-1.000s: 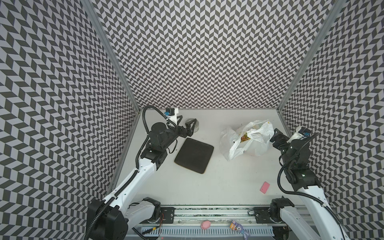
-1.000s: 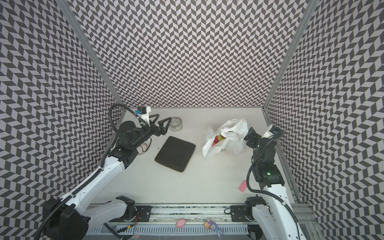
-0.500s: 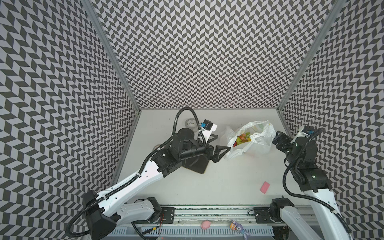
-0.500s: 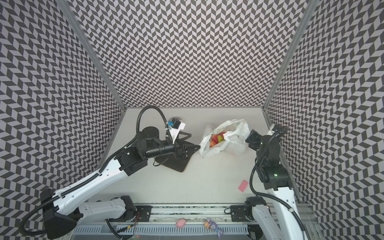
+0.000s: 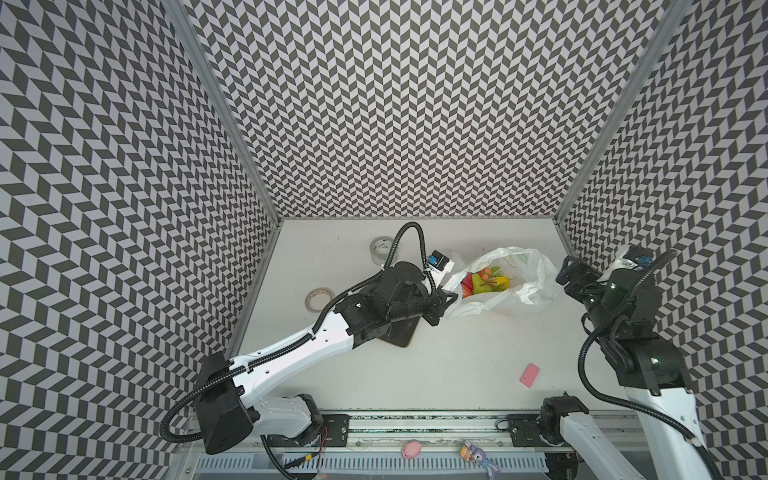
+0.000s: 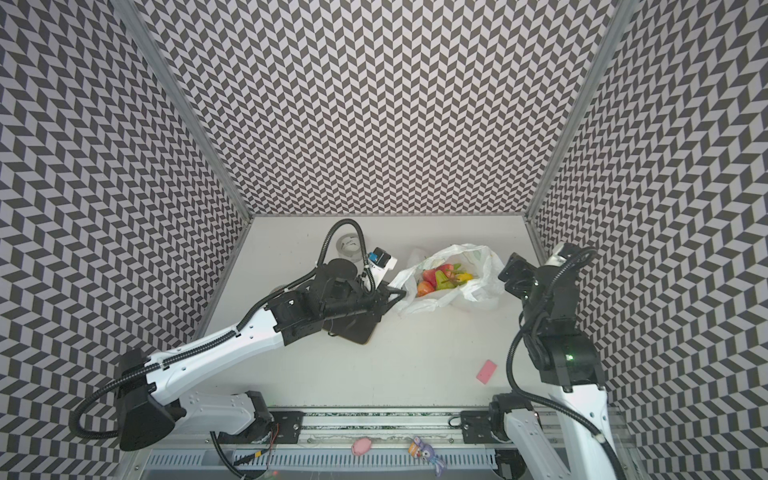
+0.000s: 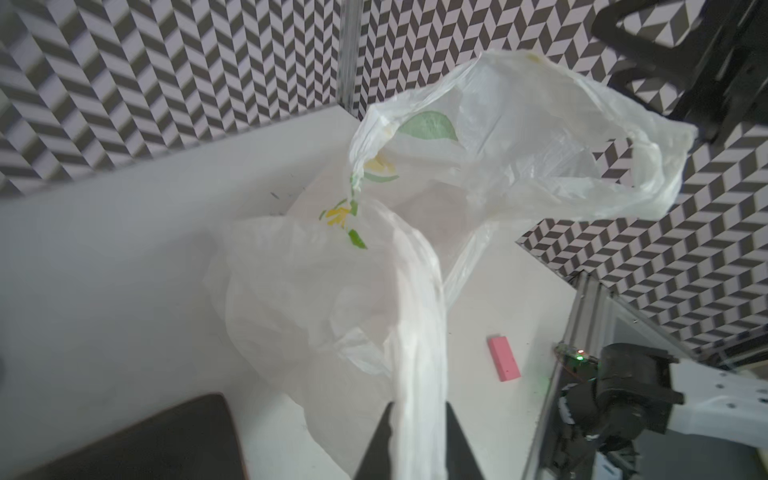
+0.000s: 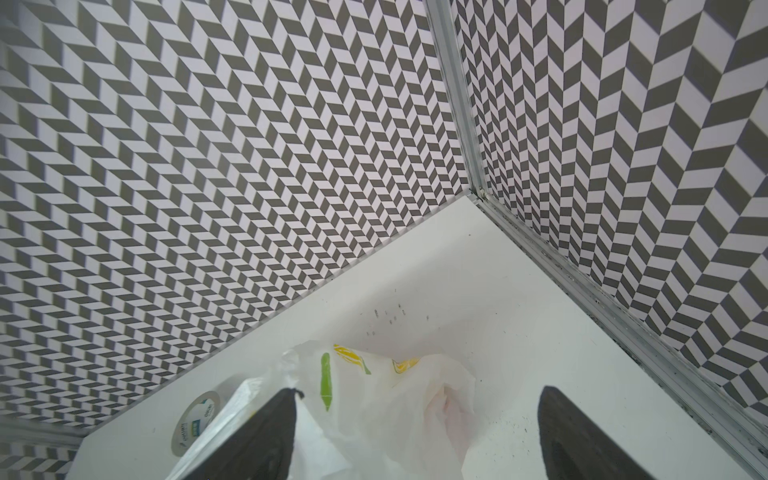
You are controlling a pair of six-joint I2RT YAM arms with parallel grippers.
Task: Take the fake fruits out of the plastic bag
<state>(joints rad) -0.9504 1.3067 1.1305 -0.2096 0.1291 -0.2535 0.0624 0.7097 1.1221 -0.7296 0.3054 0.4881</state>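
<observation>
We find the left arm (image 5: 291, 353) stretched low toward the plastic bag (image 5: 536, 270), the left gripper (image 7: 417, 419) clamped on a strand of it. The right gripper (image 8: 415, 419) stands at the bag's opposite side, jaws wide apart.

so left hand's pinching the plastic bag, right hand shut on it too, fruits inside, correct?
No: the right hand is open, jaws wide apart at the plastic bag, per the right wrist view. The left hand does pinch it, with the fake fruits inside.
</observation>
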